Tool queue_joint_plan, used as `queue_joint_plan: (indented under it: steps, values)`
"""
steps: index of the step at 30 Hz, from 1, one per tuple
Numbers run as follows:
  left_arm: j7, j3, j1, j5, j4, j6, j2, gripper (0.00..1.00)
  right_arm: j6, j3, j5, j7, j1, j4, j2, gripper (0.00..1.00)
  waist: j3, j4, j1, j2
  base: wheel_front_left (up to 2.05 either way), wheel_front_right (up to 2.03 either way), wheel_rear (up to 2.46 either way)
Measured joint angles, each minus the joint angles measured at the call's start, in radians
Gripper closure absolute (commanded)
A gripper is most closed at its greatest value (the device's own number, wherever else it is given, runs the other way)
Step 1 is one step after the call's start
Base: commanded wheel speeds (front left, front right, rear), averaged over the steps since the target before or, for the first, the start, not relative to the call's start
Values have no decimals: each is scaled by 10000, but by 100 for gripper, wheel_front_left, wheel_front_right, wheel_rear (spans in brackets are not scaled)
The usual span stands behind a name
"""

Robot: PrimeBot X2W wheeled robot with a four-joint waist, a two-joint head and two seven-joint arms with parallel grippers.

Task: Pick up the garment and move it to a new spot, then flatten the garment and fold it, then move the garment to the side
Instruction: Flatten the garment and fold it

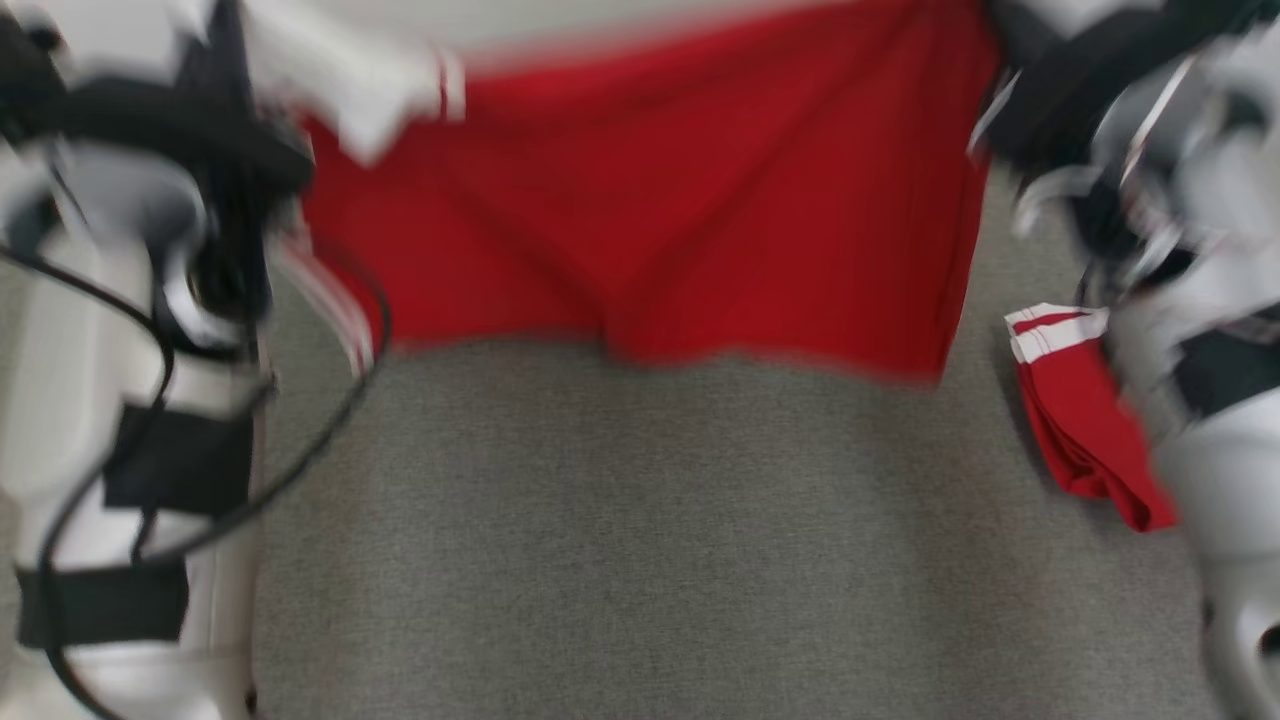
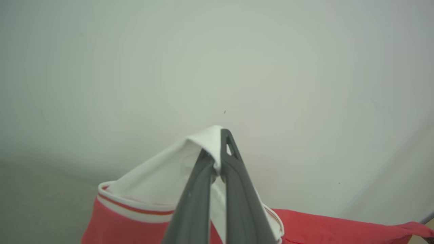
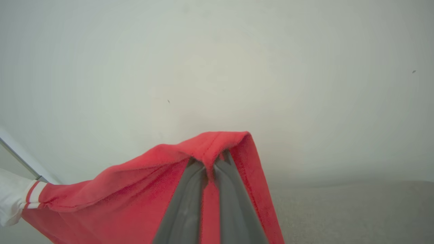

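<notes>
Garment (image 1: 650, 220), red with white trim, hangs spread between the two arms across the far side of the head view, above the grey bench (image 1: 640, 560). Blur hides whether its lower edge touches the bench. The left gripper (image 2: 217, 156) has its jaws closed tight on the very tip of a white trimmed corner. The right gripper (image 3: 209, 160) has its jaws closed on a red hem that is folded over the fingertips.

The left hold looks the weaker one. So little cloth is pinched that a quick swing or a hard pull outward could tug the corner free, and that side would drop in a heap. The right jaws may hold more than one layer, which would leave a fold trapped once the cloth is laid down.

The middle sags in creases, so lowering it slack would likely bunch it. A small red piece with white stripes (image 1: 1070, 420) lies near on the right. I cannot tell whether it belongs to the garment, and the cloth could land on it.
</notes>
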Motion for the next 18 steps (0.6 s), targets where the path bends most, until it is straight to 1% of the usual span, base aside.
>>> queue_joint_plan:
  steps: [1,2,4,6,8,10,13,16,17,18]
  values:
    - [-267,33,-651,119,86,-10,-33,100,-73,-207,-2,-272,-666,173,86,100,19,-74,0,0,0,0,0]
    - [-491,-8,-1154,238,-136,-15,-75,100,-84,-362,-25,-476,-1162,25,23,100,35,-135,-2,-2,0,0,0]
    - [-1045,-102,-2077,374,-711,-84,-184,100,6,-495,-196,-849,-2013,-284,-297,100,112,-198,-5,-4,0,0,0]
    - [-1561,-251,-2694,541,-1402,-127,-176,100,236,-491,-405,-1072,-2383,-497,-727,100,224,-215,-6,-4,0,0,0]
    - [-1871,-410,-2759,552,-2027,-297,-173,100,460,-431,-535,-1112,-2207,-581,-1110,100,366,-200,-5,-3,0,0,0]
    - [-1967,-604,-2352,543,-2268,-610,-155,100,642,-318,-554,-1097,-1440,-755,-1425,100,532,-168,-5,-3,0,0,0]
    - [-1948,-1032,-819,623,-1795,-748,-155,100,742,-125,-619,-894,284,-334,-1659,100,822,-93,-4,-3,0,0,0]
    - [-1925,-1444,1337,899,-466,-892,-33,100,855,184,-640,-777,2012,491,-1708,100,1113,16,-3,0,0,0,0]
    - [-1933,-1546,2224,1020,343,-903,161,100,913,468,-700,-759,2434,1135,-1542,100,1262,107,-2,0,0,0,0]
    - [-1994,-1549,2456,1030,671,-901,224,100,913,523,-715,-769,2526,1346,-1388,100,1307,163,-3,0,0,0,0]
